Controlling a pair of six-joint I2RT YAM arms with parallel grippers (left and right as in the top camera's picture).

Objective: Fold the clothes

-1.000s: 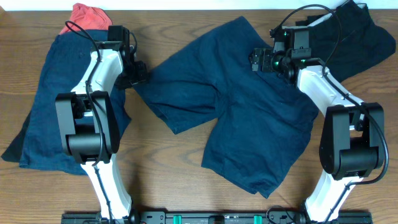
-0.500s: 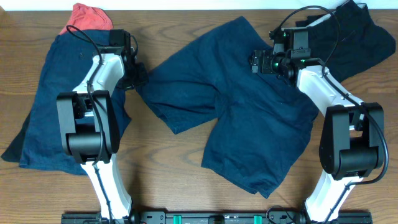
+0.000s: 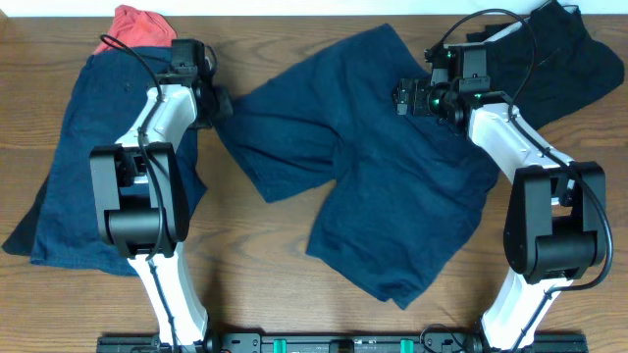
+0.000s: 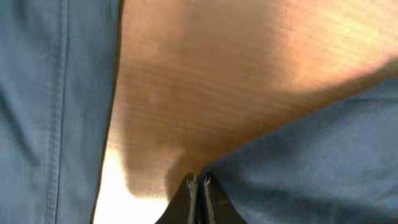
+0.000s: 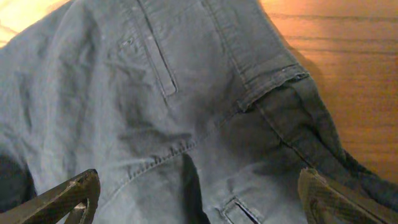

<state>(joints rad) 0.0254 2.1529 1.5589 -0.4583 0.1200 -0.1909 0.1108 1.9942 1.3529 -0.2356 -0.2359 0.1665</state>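
Wooden table carries three dark garments: left pair, upper-right pair, middle shorts; one red cloth upper left. My left gripper pinches the middle shorts' left edge; my right gripper gapes wide over them.

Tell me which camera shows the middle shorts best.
The overhead view: the middle shorts lie there nearly whole, both legs visible. The left wrist view shows only the edge pinched by the left hand; the right wrist view shows just a pocket and waistband close up.
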